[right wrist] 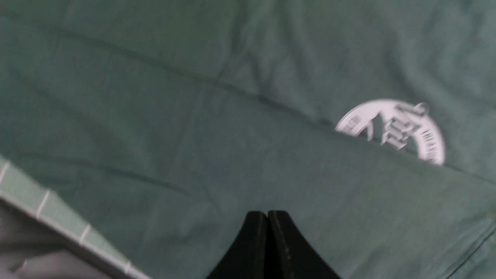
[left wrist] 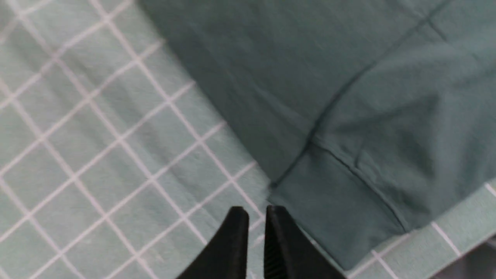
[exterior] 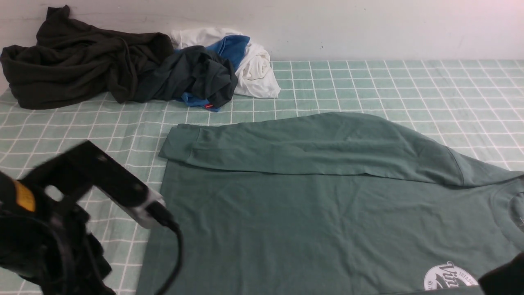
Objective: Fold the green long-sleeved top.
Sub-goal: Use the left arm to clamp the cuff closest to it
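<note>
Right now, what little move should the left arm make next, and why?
Probably spread the left tool wider and ease it onto the green top's banded corner: its tips are barely parted, empty, just short of that edge, and a sleeve already lies folded across.

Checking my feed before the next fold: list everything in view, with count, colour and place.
top: one, sage green, flat on the sheet, far sleeve folded across the body, white logo near right
hooded garment: one, black-brown, bunched far left by the wall
dark garment: one, blackish green, right of the hooded one
blue garment: one, blue, partly under the dark one
white garment: one, white, pile's right end
sheet: one, pale green, white grid
wall: one, white, behind
left gripper: one, black, jaws slightly apart, empty, beside the cuff
right gripper: one, black, shut, empty, over the top
</note>
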Controlling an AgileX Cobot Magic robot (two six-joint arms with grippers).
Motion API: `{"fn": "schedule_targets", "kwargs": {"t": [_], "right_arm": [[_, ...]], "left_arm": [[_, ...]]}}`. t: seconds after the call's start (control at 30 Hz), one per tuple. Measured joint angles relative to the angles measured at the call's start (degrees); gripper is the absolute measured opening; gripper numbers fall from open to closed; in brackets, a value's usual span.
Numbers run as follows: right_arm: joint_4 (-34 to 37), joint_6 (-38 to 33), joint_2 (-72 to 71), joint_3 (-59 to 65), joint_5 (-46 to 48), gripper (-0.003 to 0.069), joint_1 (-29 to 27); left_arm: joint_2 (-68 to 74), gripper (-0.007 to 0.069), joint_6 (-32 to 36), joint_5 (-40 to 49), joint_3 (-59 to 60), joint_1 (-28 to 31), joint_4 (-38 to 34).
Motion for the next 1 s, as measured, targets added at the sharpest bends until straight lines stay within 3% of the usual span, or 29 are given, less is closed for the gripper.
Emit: {"fn": "schedule_targets", "kwargs": {"t": [0.03,0.07,0.17,0.3,0.4,0.57,0.63,0.73,0.87,1.0], "right_arm": [[-0.2,0.0,0.1,0.0,0.1,-0.0014,0.4],[-1.4,-0.1,1.2,0.0,0.4,-0.0014,3.3],[-2.8,0.0,1.5,-0.1,0.4,-0.0014,5.3],[-3.0,0.0,1.6,-0.1,0.5,-0.0014,5.5],[-3.3,0.0,1.6,-0.1,-0.1,-0.0014,5.5],[-3.3,0.0,1.6,-0.1,-1.4,-0.0014,5.5],[-3.3,0.0,1.6,-0.1,-1.8,-0.0014,5.5],[-3.3,0.0,1.6,-0.1,-2.3,-0.0014,5.5],[-3.4,0.0,1.6,-0.1,-3.3,-0.0014,5.5],[-4.6,0.0,1.6,-0.1,-4.9,-0.0014,5.5]], "left_arm": [[0.8,0.009,0.0,0.0,0.0,-0.8,0.0],[4.3,0.0139,0.0,0.0,0.0,-4.1,0.0],[11.4,0.0237,0.0,-0.1,-0.1,-8.0,0.0],[19.4,0.0337,0.0,-2.4,-0.4,-11.1,0.0],[26.0,0.0388,0.0,-6.5,-0.5,-12.3,0.0],[32.8,0.0398,0.0,-10.4,-0.7,-12.3,0.1],[33.2,0.0389,-0.2,-10.3,-1.1,-12.3,0.0],[33.4,0.0296,-0.3,-9.2,-1.3,-12.3,-1.1],[32.1,0.0064,1.2,-7.5,-1.1,-13.6,-4.1],[28.6,0.0007,2.0,-6.1,-2.1,-13.9,-3.3]]}}
